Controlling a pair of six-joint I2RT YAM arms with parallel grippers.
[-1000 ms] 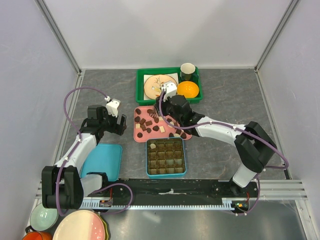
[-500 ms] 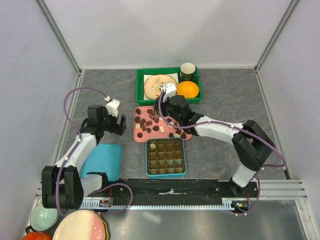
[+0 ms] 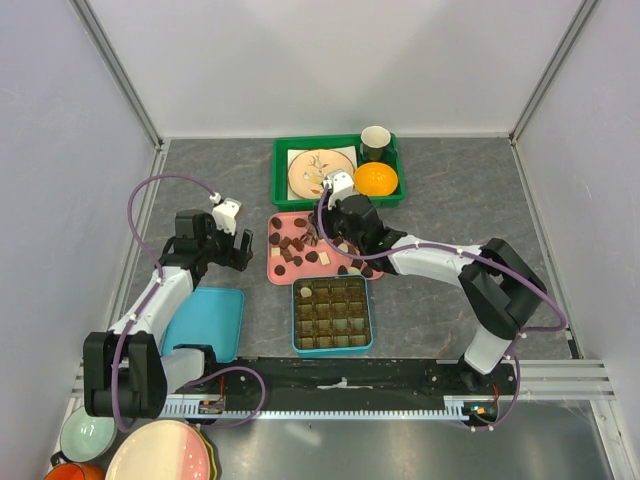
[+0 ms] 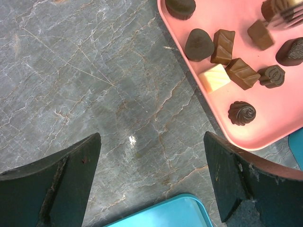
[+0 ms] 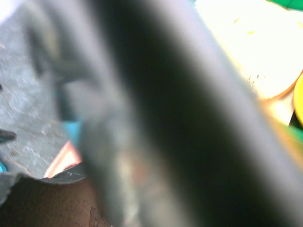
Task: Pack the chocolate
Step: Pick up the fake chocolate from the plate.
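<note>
Several pieces of chocolate (image 3: 290,250), dark brown, lighter brown and several cream squares (image 4: 214,77), lie on a pink tray (image 3: 300,272). Just in front of it stands a teal box (image 3: 333,349) with a brown compartment insert. My right gripper (image 3: 322,236) is well above the tray's far middle, over the chocolates. Its wrist view is blocked by a dark blur, with a brown patch (image 5: 47,203) low on the left, table at the left and a plate at the right, so its jaws and any hold are hidden. My left gripper (image 4: 151,142) hangs open and empty over bare table, left of the tray.
A teal lid (image 3: 205,320) lies near the left arm. At the back, a green tray (image 3: 280,175) holds a patterned plate (image 3: 310,172), an orange (image 3: 375,180) bowl and a cup (image 3: 375,142). Bowls (image 3: 85,435) and a plate (image 3: 160,450) sit at the front left.
My right gripper has edged slightly nearer and lower over the pink tray. The left arm has not moved.
</note>
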